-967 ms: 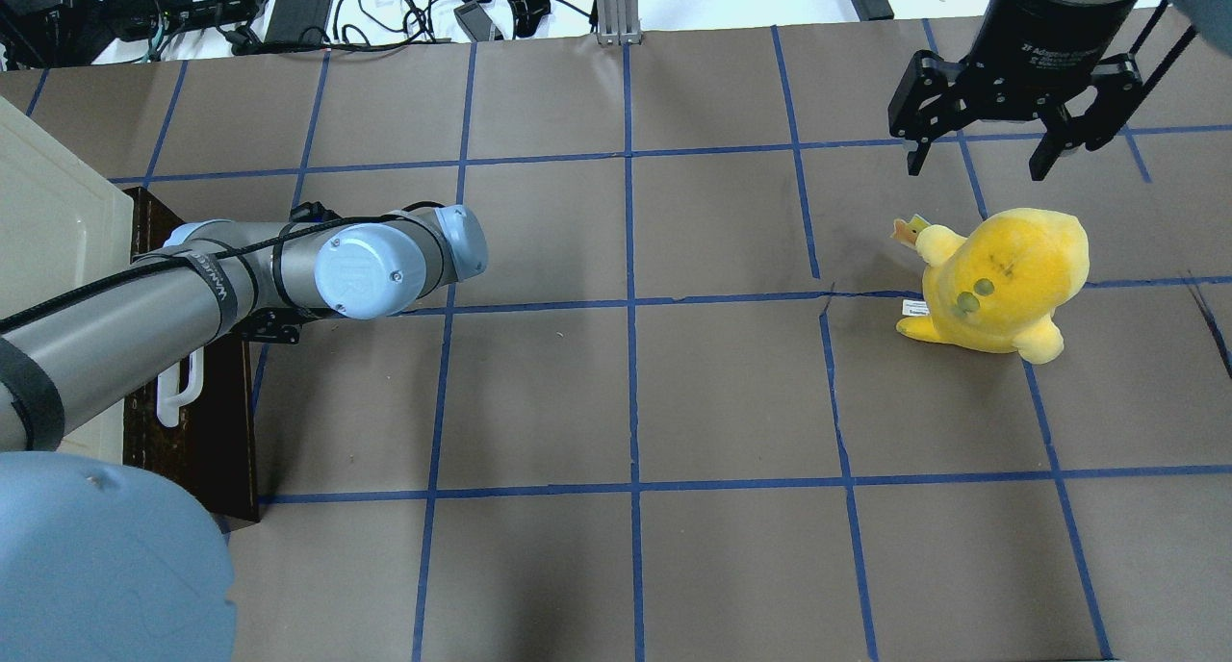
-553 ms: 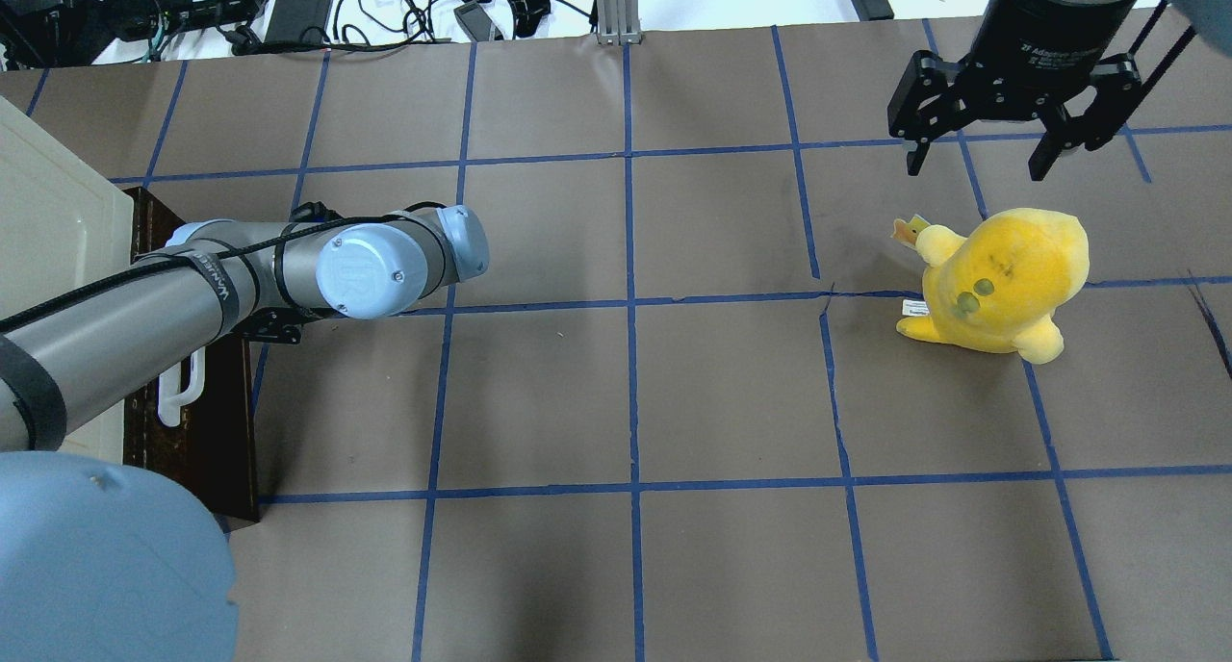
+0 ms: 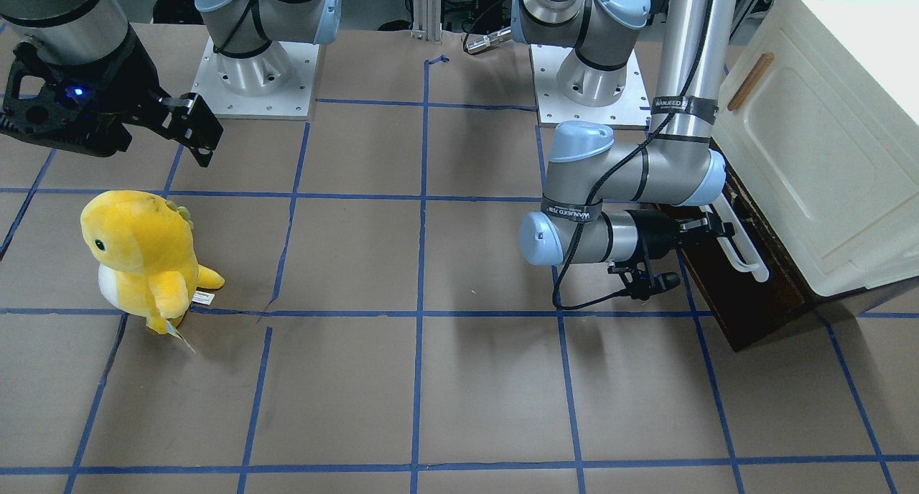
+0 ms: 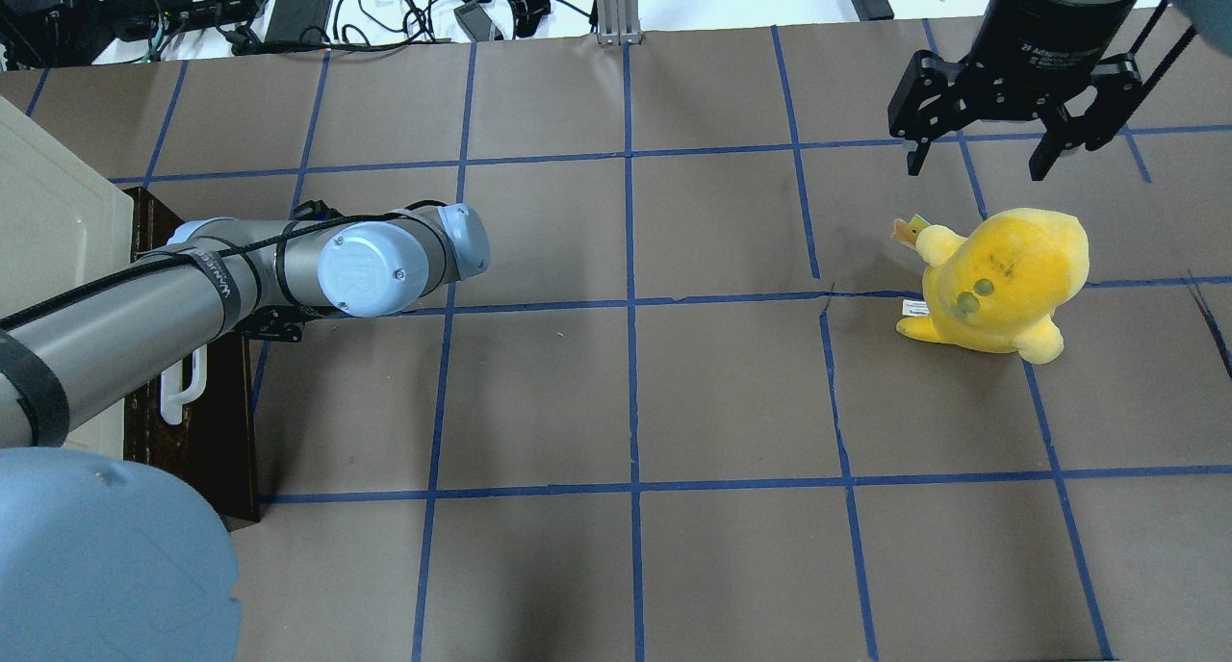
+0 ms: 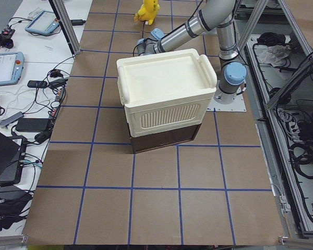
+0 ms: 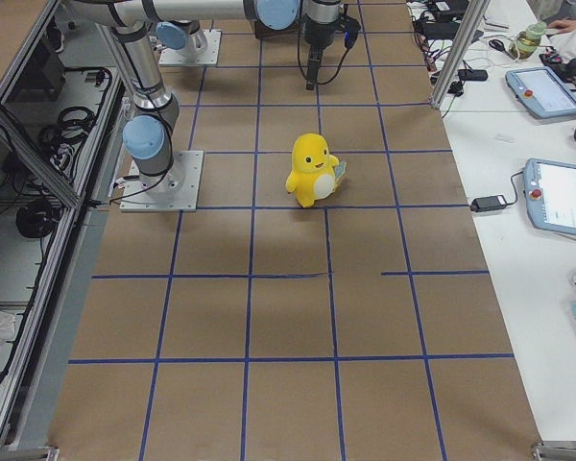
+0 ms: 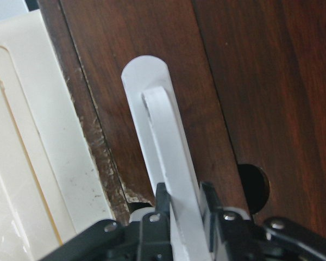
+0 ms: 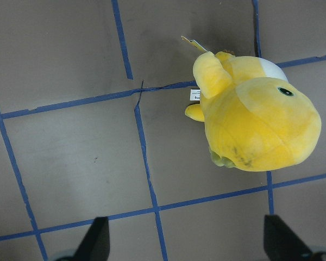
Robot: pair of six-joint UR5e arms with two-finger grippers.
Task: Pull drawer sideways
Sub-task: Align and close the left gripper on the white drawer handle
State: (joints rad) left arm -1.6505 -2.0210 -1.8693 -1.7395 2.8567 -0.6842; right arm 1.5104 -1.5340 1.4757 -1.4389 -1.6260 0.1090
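The drawer's dark brown wooden front (image 4: pixel 207 421) shows at the far left under a cream cabinet (image 4: pixel 48 229), and on the right in the front view (image 3: pixel 750 300). Its long white bar handle (image 3: pixel 743 246) runs along the front. My left gripper (image 3: pixel 720 228) is shut on this handle. The left wrist view shows the gripper (image 7: pixel 185 198) with both black fingers (image 7: pixel 162 201) pressed against the white bar (image 7: pixel 163 136). In the overhead view my left arm hides this gripper. My right gripper (image 4: pixel 982 157) is open and empty, high above the far right of the table.
A yellow plush toy (image 4: pixel 1001 277) stands on the right side of the table, below my right gripper; it also shows in the right wrist view (image 8: pixel 255 117). The cream cabinet (image 5: pixel 167 94) sits on the drawer base. Cables and power bricks (image 4: pixel 298 8) lie beyond the far edge.
My left arm has shifted slightly to the right, and the white handle has moved a few pixels with it. The right arm and the plush toy have not moved.
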